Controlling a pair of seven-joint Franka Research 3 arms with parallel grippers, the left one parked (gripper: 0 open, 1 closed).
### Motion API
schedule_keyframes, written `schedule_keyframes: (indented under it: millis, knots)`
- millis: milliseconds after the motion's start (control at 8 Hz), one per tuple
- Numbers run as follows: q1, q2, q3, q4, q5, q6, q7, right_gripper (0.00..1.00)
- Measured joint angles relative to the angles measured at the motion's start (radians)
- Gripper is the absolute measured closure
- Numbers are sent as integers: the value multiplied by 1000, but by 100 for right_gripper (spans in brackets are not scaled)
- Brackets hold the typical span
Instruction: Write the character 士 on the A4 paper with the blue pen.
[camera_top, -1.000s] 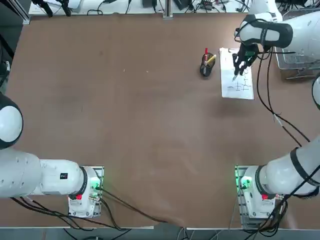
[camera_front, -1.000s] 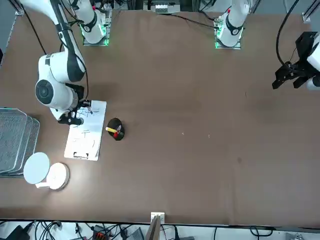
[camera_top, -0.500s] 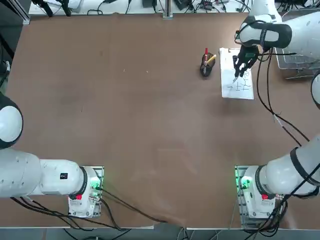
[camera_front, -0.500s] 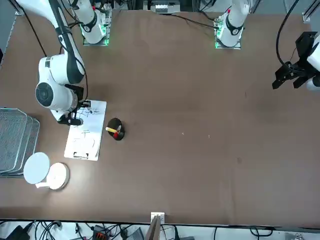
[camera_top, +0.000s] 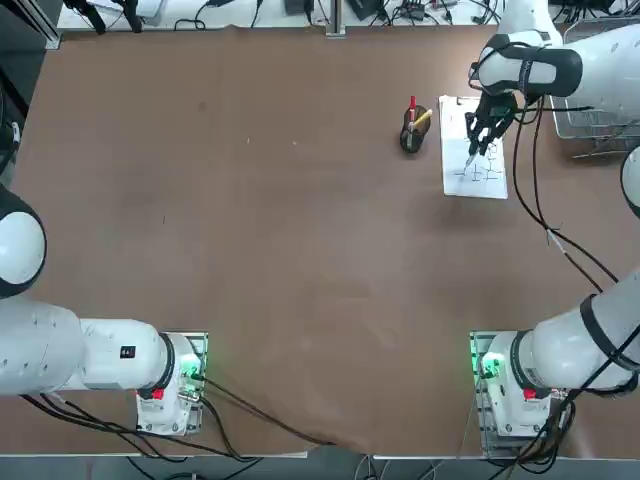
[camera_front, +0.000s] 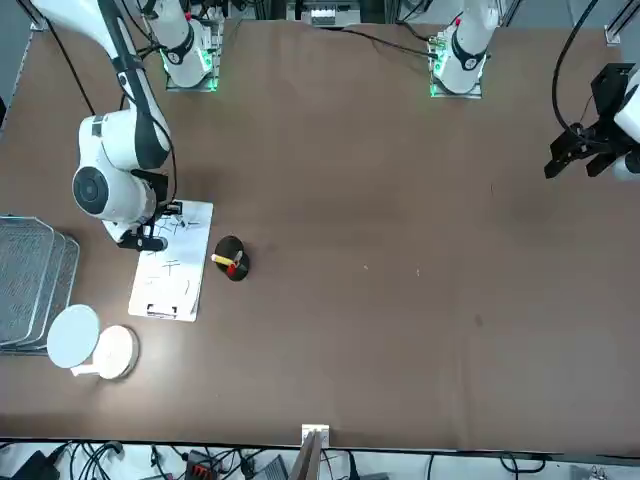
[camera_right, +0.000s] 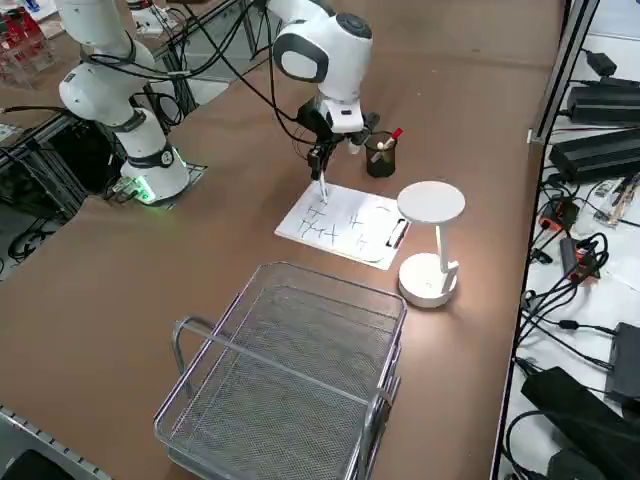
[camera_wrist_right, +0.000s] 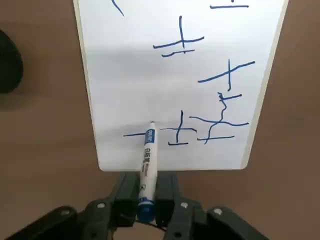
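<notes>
The A4 paper (camera_top: 456, 182) lies at the table's far right, its clip at the far short edge, with several blue handwritten characters on it (camera_wrist_right: 130, 75). My right gripper (camera_top: 481, 132) hovers over the sheet (camera_front: 165, 292), shut on the blue pen (camera_wrist_right: 148, 155). The pen points down, its tip touching the paper at the end of a short horizontal blue stroke near the sheet's near end. In the side view the pen (camera_right: 322, 188) hangs below the gripper (camera_right: 322, 160) onto the paper (camera_right: 350, 238).
A black pen holder (camera_top: 411, 137) with a red-topped and a yellow pen stands just left of the paper. A white lamp (camera_right: 430, 240) sits past the clip end. A wire basket (camera_right: 290, 380) stands to the right of the sheet.
My right gripper has shifted only slightly over the paper with the pen in it. Nothing else has moved.
</notes>
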Motion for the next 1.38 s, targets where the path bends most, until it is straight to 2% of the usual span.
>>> schedule_keyframes:
  millis: [1375]
  knots:
    - [1, 0, 10, 0, 27, 8, 58, 79]
